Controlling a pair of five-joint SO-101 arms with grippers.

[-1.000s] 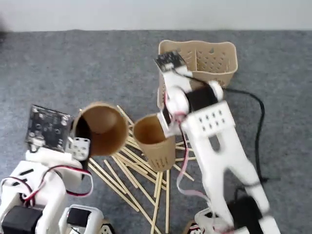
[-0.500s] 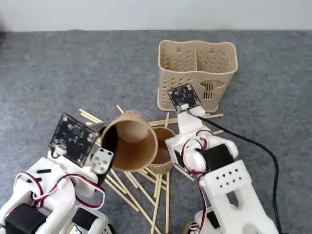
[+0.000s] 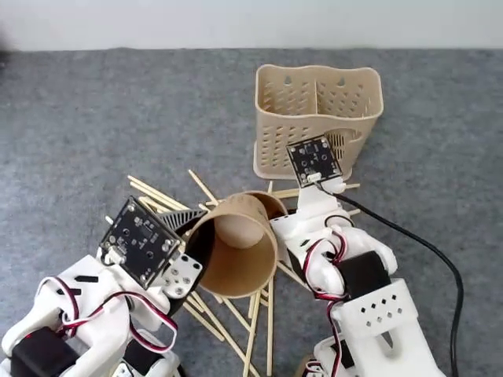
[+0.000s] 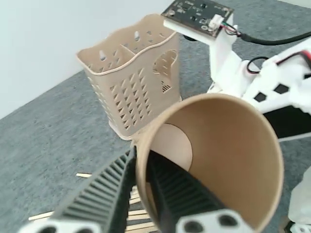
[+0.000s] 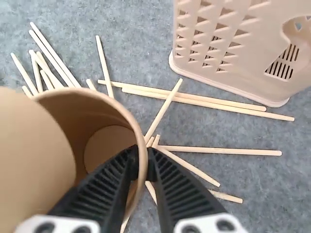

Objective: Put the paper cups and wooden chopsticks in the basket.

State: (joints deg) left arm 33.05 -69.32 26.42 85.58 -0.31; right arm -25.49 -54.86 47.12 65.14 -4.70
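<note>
High view looked down on a grey mat (image 3: 94,118), with the basket (image 3: 318,118) standing upright at about 1 o'clock from the middle of the scene. Its inside was split into two compartments.

The left gripper (image 4: 141,158) was clamped on the rim of the first paper cup (image 3: 236,247), near the middle of the mat. The left wrist view showed one black finger (image 4: 175,189) inside the wall and the other outside. That cup was held tilted, with its open mouth turned up toward the overhead camera and its round bottom visible inside.

The right gripper (image 5: 141,153) was likewise closed on the rim of the second paper cup (image 5: 97,131), pinching the wall from both sides. In the high view this cup sat at 1 o'clock of the first and was largely covered by it. Whether the two cups touched could not be told.

The wooden chopsticks (image 3: 236,310) lay scattered flat on the mat under and around both cups. They fanned out from 10 o'clock round to 6 o'clock of the first cup. A few more lay just at the basket's foot, at its 6 o'clock side. A black cable (image 3: 424,243) curved across the mat at 3 o'clock of the cups.
</note>
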